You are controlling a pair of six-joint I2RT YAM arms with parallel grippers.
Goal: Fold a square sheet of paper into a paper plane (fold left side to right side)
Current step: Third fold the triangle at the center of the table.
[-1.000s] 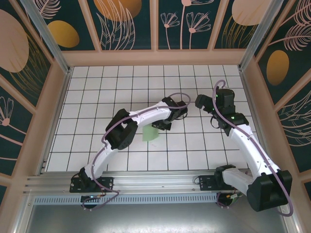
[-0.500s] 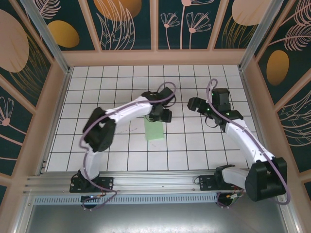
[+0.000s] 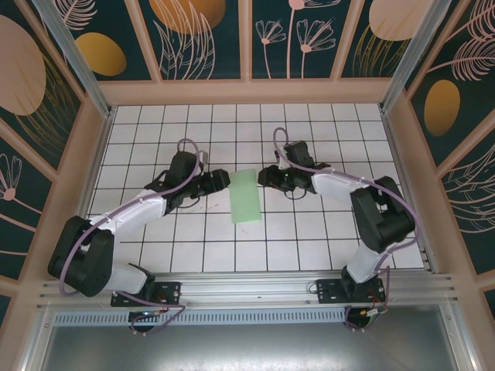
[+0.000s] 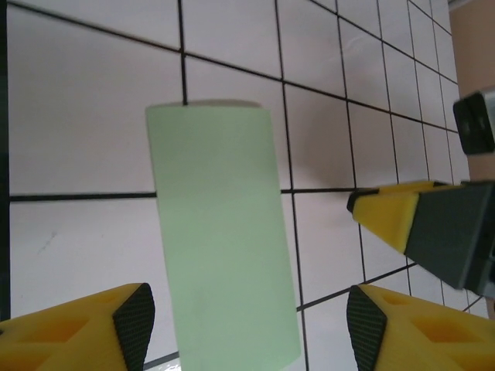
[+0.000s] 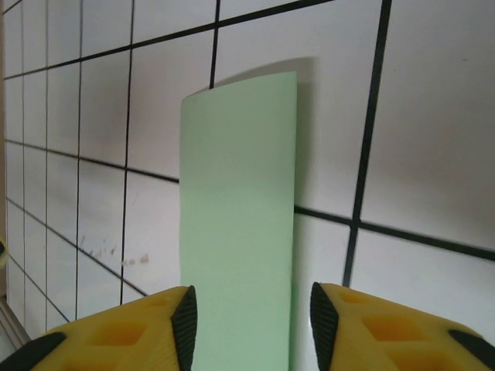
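The square sheet of paper [image 3: 246, 196] lies flat on the white grid table [image 3: 325, 239], folded into a pale mint-green rectangle about one tile wide and two long. My left gripper [image 3: 223, 182] sits just left of its far end, open, with the paper [image 4: 220, 232] running between its black pads [image 4: 133, 328] and untouched. My right gripper [image 3: 265, 177] sits just right of that same end. In the right wrist view it is open at a narrower gap, its pads [image 5: 184, 325] flanking the paper [image 5: 238, 209] on both sides. A yellow right fingertip [image 4: 394, 220] shows beside the sheet.
Wooden frame walls with dark floral panels [image 3: 247, 89] enclose the table on three sides. The metal rail [image 3: 247, 297] with both arm bases runs along the near edge. Bare tiles surround the paper toward the front.
The left gripper opened and drew back to the left of the paper. The right arm swung in from the right to the paper's far end, its jaws narrowing. The paper now lies flat.
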